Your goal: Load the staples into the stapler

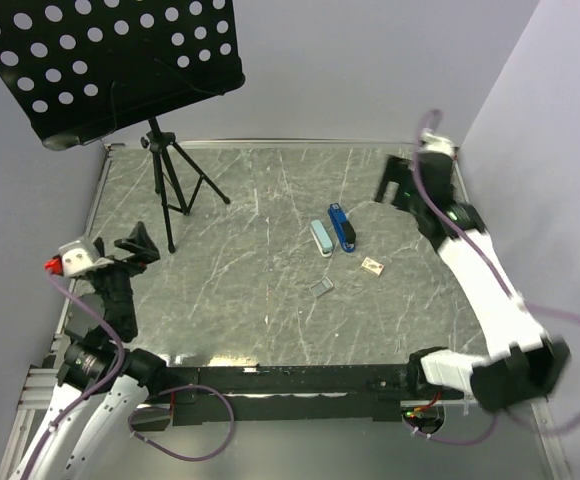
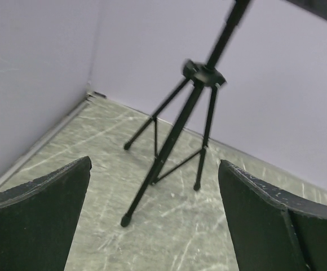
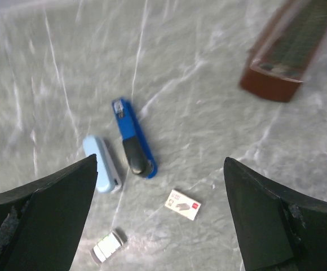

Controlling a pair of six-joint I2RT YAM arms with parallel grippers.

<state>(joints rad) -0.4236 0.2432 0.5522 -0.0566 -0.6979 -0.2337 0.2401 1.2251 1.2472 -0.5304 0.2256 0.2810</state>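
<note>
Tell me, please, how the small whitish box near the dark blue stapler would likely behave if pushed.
The box lies flat, so it should slide rather than tip or roll. It looks like thin card, smaller than the dark blue stapler, so it is probably light and crushable. The smooth table may let it skate away.

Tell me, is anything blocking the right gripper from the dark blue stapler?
Nothing visible does. Only bare table lies between the open right gripper and the dark blue stapler; the light blue stapler lies beyond it.
</note>
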